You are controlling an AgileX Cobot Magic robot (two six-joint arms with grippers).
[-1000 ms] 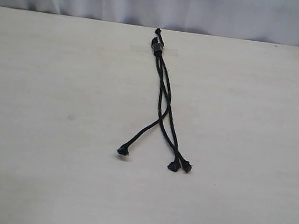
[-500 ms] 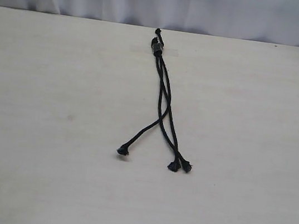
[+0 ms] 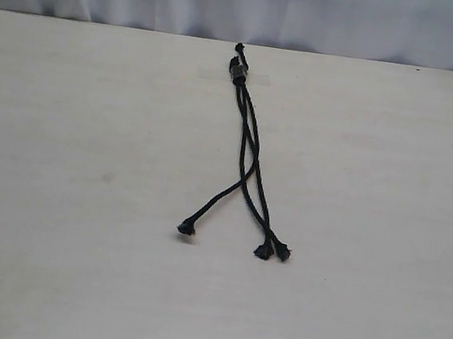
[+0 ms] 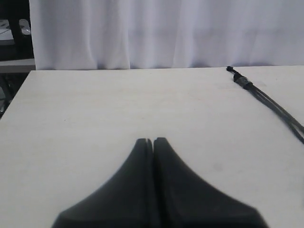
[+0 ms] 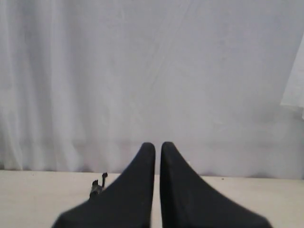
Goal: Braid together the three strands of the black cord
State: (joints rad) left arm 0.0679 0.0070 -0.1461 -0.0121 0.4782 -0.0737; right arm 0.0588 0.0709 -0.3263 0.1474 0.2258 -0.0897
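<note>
The black cord lies on the pale table, its knotted, bound end near the far edge. The three strands cross loosely and run toward the near side. One tip lies off to the left, and two tips lie close together on the right. Neither gripper shows in the exterior view. My left gripper is shut and empty over bare table, with the cord's bound end well off to one side. My right gripper is shut on nothing, and the bound end peeks out beside one finger.
A white curtain hangs behind the table's far edge. A strip of clear tape seems to hold the bound end down. The left wrist view shows the table's side edge and dark furniture beyond it.
</note>
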